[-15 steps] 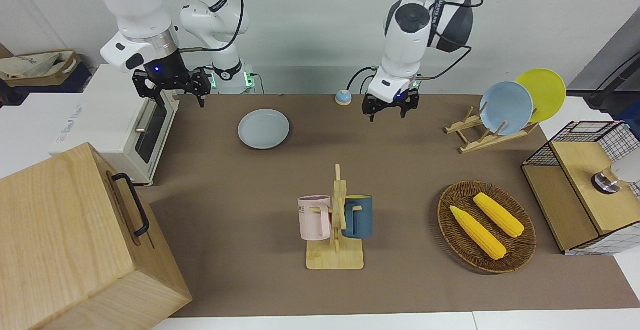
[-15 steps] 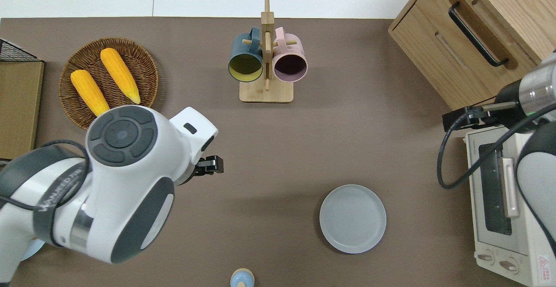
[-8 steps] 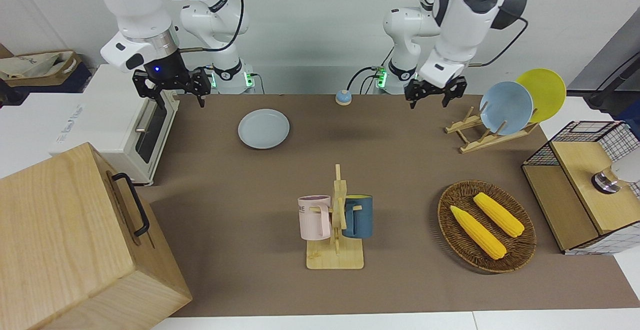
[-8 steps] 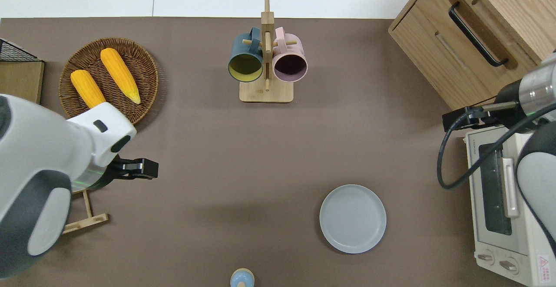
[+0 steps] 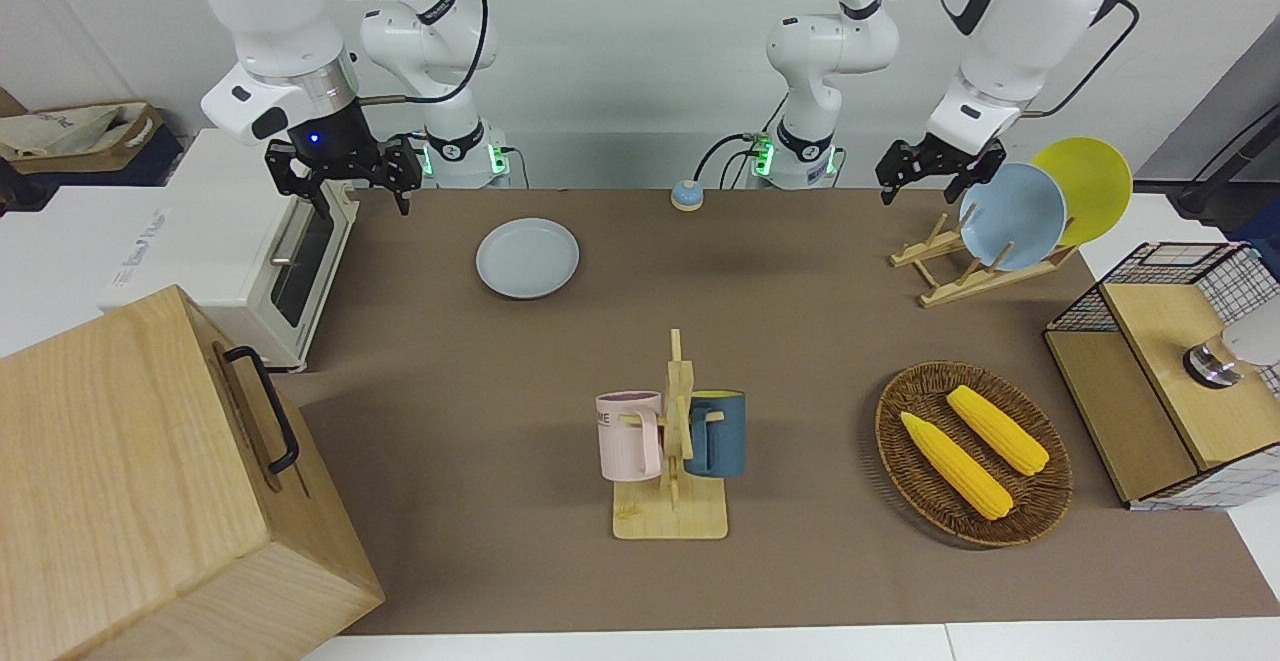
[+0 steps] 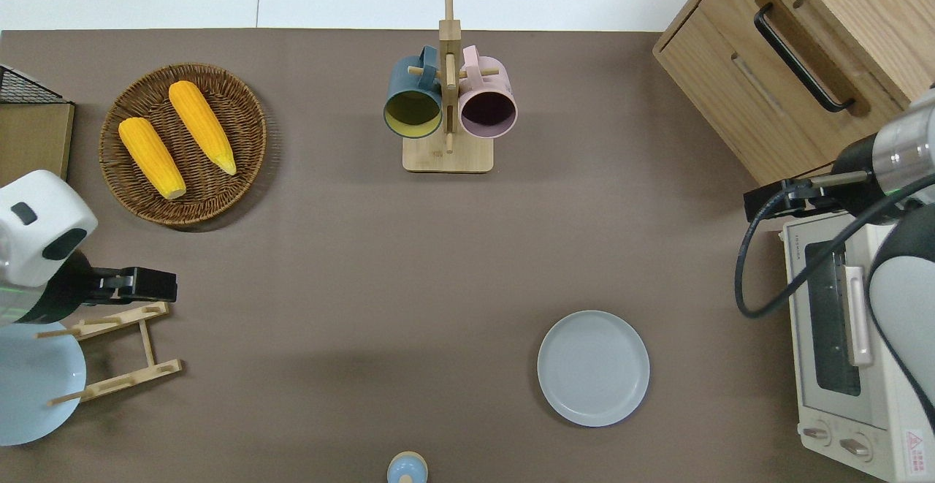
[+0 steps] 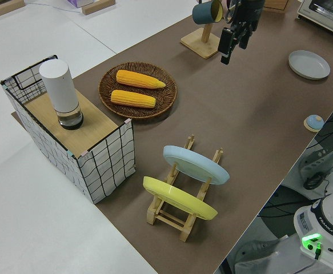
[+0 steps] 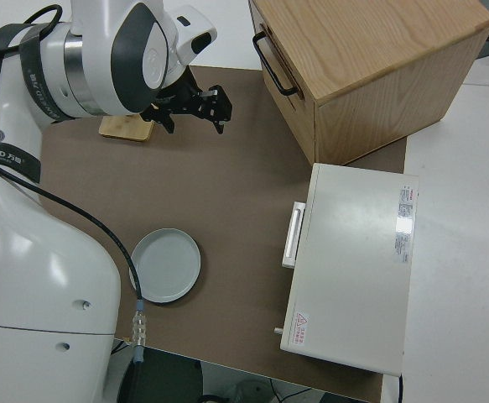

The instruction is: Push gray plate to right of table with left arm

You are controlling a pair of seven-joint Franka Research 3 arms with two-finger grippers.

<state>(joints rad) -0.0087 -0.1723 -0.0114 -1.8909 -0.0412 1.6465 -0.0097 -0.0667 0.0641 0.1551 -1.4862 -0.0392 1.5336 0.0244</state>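
The gray plate [image 5: 527, 257] lies flat on the brown table [image 5: 800, 321], near the robots and toward the right arm's end; it also shows in the overhead view [image 6: 593, 367] and the right side view [image 8: 167, 264]. My left gripper [image 5: 932, 179] hangs in the air with its fingers apart and empty. In the overhead view it [image 6: 164, 285] is over the mat at the edge of the wooden dish rack [image 6: 117, 351], far from the plate. The right arm is parked, its gripper [image 5: 345, 181] open.
The dish rack holds a sky-blue plate [image 5: 1012, 216] and a yellow plate [image 5: 1085, 186]. A mug tree [image 5: 672, 441] stands mid-table, and a wicker basket [image 5: 975, 531] holds corn. A toaster oven [image 5: 260, 251], a wooden cabinet [image 5: 150, 481] and a small bell [image 5: 686, 195] are nearby.
My left arm has swung from the middle of the table toward its own end and risen, away from the gray plate. The plate and the right arm have not moved.
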